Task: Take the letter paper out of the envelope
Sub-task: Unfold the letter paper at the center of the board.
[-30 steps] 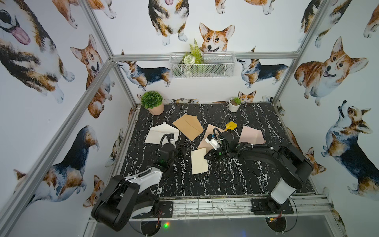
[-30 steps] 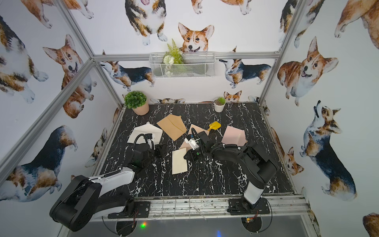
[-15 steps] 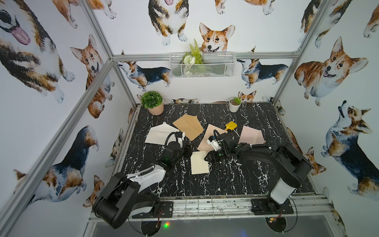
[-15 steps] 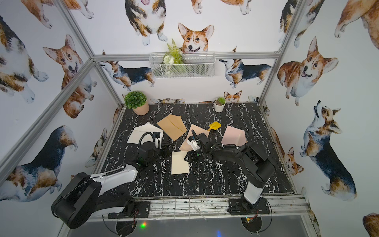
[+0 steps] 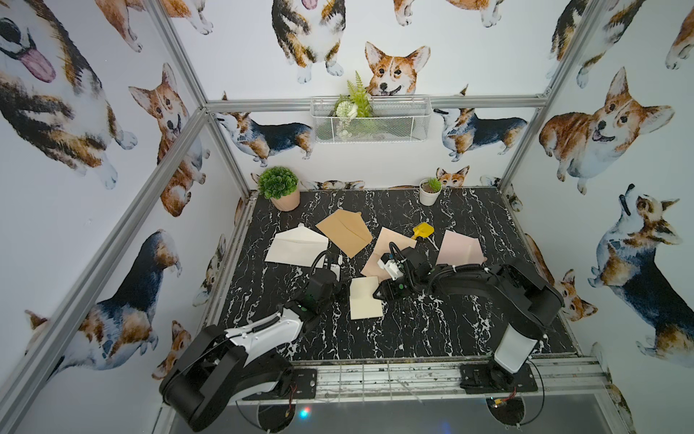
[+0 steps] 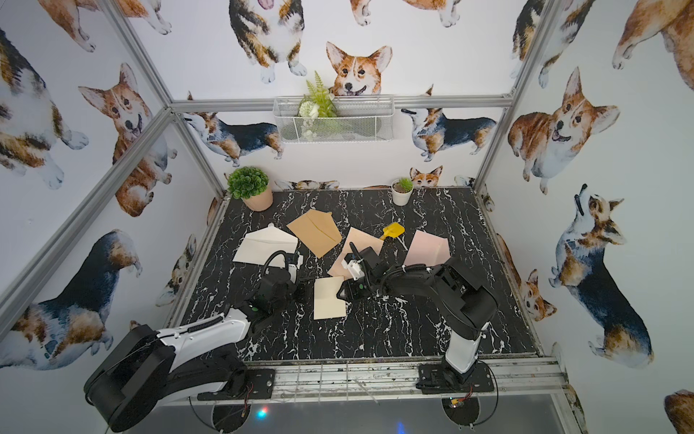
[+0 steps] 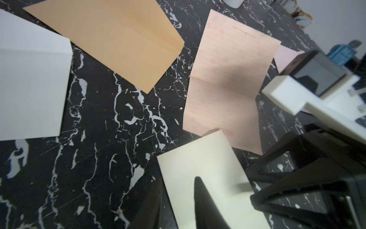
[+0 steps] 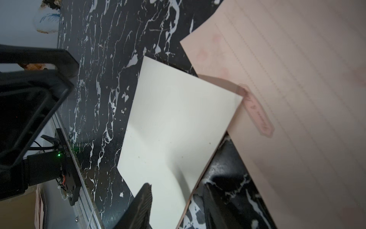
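A cream folded letter paper (image 5: 366, 298) lies on the black marble table, outside every envelope. My left gripper (image 5: 343, 291) is at its left edge. In the left wrist view one finger (image 7: 202, 200) rests over the sheet and the other sits beside the edge, with a narrow gap between them. My right gripper (image 5: 379, 293) stands open at the paper's right corner, straddling its edge (image 8: 178, 200). A white envelope (image 5: 296, 246) with its flap open lies back left, a tan envelope (image 5: 343, 231) beside it, and a pink envelope (image 5: 460, 248) at the right.
A pink lined sheet (image 5: 386, 248) lies unfolded behind the cream paper, partly under the right arm. A small yellow object (image 5: 422, 230) sits near it. A potted plant (image 5: 281, 189) and a small white pot (image 5: 430, 191) stand along the back wall.
My left arm has moved right to the cream paper's left edge and its jaws have narrowed. My right gripper has opened, letting go of the paper's corner. The paper has barely moved.
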{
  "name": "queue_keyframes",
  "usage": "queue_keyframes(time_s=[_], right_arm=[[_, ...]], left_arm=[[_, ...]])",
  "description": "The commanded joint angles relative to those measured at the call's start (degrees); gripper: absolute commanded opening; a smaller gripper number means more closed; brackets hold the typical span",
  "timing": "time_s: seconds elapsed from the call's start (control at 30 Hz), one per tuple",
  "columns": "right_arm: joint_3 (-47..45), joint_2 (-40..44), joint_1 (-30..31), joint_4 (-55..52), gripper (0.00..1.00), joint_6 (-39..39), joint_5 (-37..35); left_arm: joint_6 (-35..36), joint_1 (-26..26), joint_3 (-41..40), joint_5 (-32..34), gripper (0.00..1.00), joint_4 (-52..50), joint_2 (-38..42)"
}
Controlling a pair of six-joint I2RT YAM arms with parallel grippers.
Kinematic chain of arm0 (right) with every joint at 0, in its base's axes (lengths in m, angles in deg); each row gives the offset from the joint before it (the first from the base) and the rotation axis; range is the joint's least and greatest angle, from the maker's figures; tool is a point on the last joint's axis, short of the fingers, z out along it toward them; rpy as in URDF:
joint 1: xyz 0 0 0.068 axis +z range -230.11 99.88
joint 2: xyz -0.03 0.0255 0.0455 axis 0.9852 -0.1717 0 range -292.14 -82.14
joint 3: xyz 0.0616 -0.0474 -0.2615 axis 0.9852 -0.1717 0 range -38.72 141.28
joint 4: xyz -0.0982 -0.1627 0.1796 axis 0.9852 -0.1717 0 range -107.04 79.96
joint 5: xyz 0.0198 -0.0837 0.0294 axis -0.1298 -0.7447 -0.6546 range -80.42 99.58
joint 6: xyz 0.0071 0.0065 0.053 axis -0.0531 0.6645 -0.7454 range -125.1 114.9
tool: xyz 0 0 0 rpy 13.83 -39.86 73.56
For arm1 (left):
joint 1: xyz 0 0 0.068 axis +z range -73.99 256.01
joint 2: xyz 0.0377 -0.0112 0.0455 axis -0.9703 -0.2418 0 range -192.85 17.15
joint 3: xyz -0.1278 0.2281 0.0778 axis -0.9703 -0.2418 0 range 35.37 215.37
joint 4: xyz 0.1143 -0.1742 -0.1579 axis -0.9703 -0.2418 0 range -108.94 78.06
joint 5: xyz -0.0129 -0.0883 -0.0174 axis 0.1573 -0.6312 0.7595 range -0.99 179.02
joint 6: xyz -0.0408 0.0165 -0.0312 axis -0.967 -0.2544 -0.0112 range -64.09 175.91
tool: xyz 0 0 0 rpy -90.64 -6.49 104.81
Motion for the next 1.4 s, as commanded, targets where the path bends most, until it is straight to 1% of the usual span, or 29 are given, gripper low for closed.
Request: queue_keyframes(time_s=[0.0,0.23,0.37,0.43,0.53,0.6,0.77,0.93,1.07,1.17,1.37], right_arm=[[1.5,-1.3,0.4,2.6,0.45,-1.5,1.9],[1.8,-1.5,0.8,3.2,0.44,-1.8,1.2],[1.5,-1.2,0.8,4.3,0.44,-2.3,1.1],[1.6,-1.4,0.8,4.6,0.41,-2.6,1.3],[1.1,-1.7,0.8,6.8,0.29,-3.8,2.0],[0.6,-1.9,0.8,8.4,0.24,-4.6,2.3],[0.2,-2.1,0.8,11.1,0.15,-6.1,3.0],[-0.2,-2.6,0.8,14.4,0.11,-8.0,4.1],[-0.5,-3.3,0.8,16.4,0.03,-9.2,4.9],[-0.9,-3.3,0.9,17.4,0.00,-9.7,5.0],[-0.9,-2.6,0.8,16.4,0.00,-9.2,4.7]], left_arm=[[-1.1,-0.1,0.2,1.1,0.17,-2.6,-1.6],[-2.2,-0.1,2.9,-3.5,0.00,-1.1,-9.0],[-3.0,0.0,3.8,-5.2,0.00,-0.3,-11.5],[-3.1,0.0,3.7,-5.1,0.00,-0.2,-11.6],[-3.1,0.0,3.5,-4.9,0.00,0.0,-11.4],[-3.2,0.0,3.5,-5.0,0.00,0.1,-11.5],[-3.2,0.0,3.8,-5.4,0.00,0.3,-11.9],[-3.2,0.0,4.0,-5.4,0.00,0.4,-11.8],[-2.9,0.0,3.6,-4.7,0.00,0.3,-10.4],[-2.6,0.0,3.0,-3.8,0.00,0.5,-8.4],[-1.2,0.1,0.8,-0.2,0.00,0.1,-2.6]])
